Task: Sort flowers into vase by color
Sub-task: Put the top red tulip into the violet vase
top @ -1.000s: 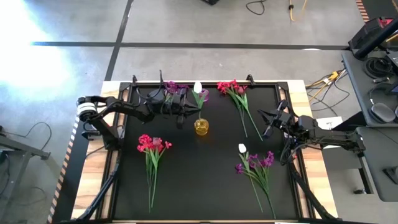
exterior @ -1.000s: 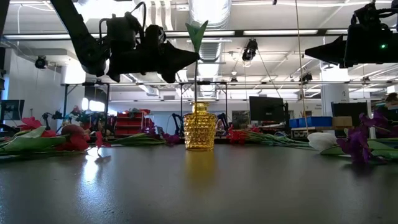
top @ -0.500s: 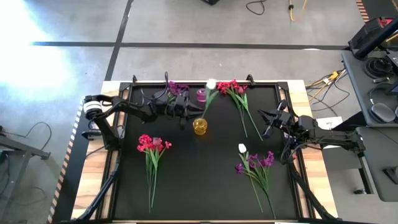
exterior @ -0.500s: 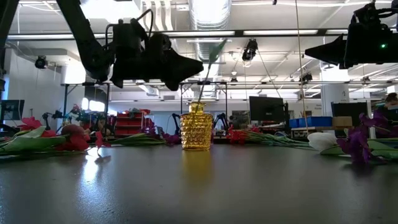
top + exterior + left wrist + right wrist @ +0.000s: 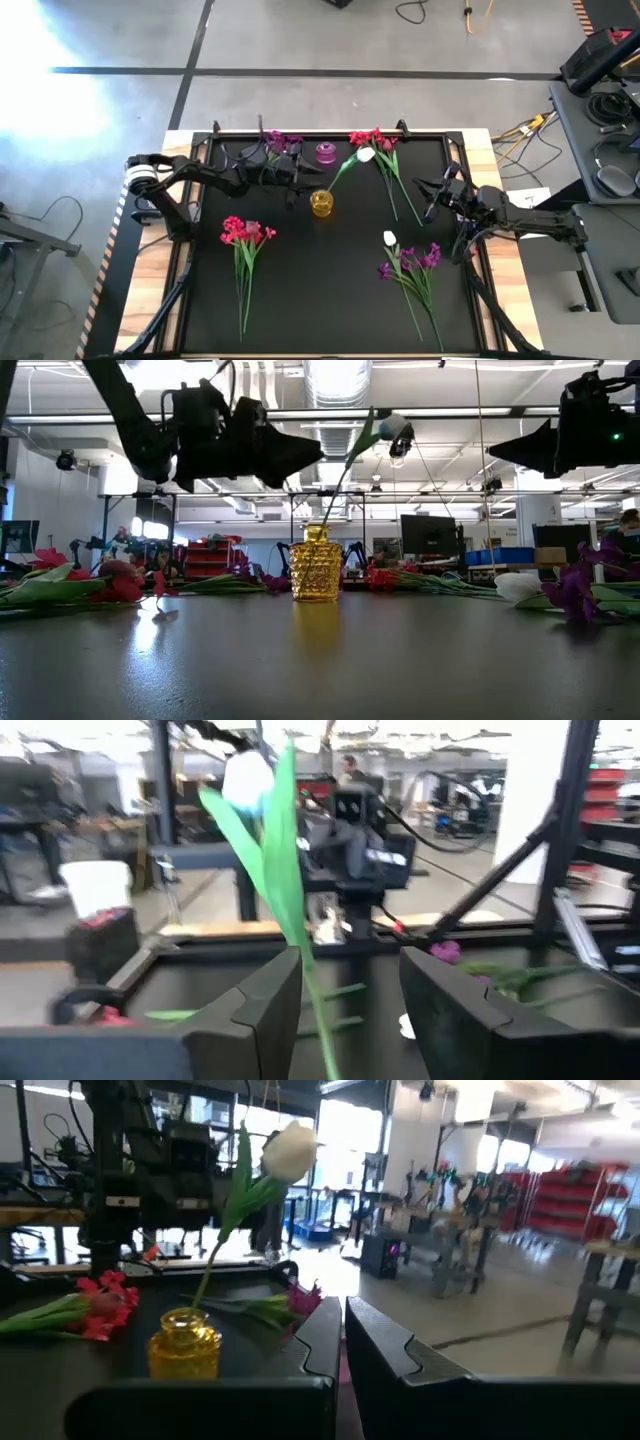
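- A small yellow vase [image 5: 321, 203] stands upright near the middle of the black table [image 5: 330, 300], slightly to the far side.
- A white flower [image 5: 365, 155] has its green stem in the yellow vase and leans far and to the right, its bloom above the table beside the red flowers.
- The left gripper [image 5: 305, 185] hangs above the table just left of the yellow vase; its fingers [image 5: 262, 1005] are apart and hold nothing, with the white flower's stem running between them in the left wrist view.
- The right gripper [image 5: 424, 195] waits over the right side of the table, its fingers together.
- A small purple vase [image 5: 326, 152] stands at the far edge, beyond the yellow one.
- Purple flowers [image 5: 282, 141] lie at the far edge, left of the purple vase.
- Red flowers [image 5: 378, 142] lie at the far right, stems pointing near.
- Another red bunch [image 5: 244, 234] lies on the near left.
- A second white flower [image 5: 390, 238] and a purple bunch [image 5: 415, 262] lie together on the near right.
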